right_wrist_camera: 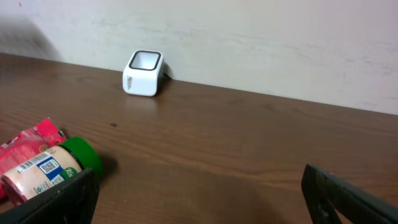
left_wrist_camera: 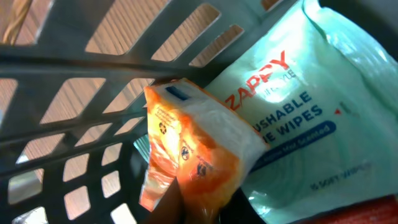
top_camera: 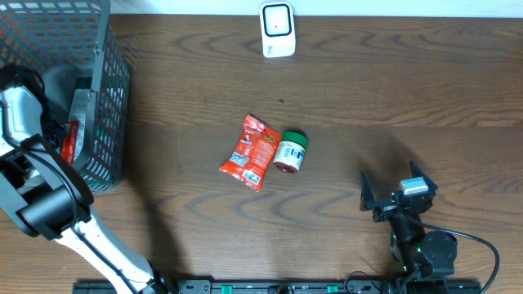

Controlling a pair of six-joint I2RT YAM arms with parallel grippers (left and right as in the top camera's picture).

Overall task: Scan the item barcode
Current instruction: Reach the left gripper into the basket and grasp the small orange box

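Left jaws shut on the orange pack [left_wrist_camera: 186, 146], down in the basket [left_wrist_camera: 93, 62], so the grab looks done. Right jaws wide open, nothing in them. Left to do: lift pack out & show barcode to scanner [top_camera: 277, 30], far off.

One basket [top_camera: 110, 106], one scanner [top_camera: 278, 31], one jar [top_camera: 289, 152], one wipes pack [left_wrist_camera: 298, 106] — one red packet [top_camera: 249, 153], one orange packet [left_wrist_camera: 193, 155].

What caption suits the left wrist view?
Inside the grey basket, the left gripper grips an orange packet beside a wipes pack.
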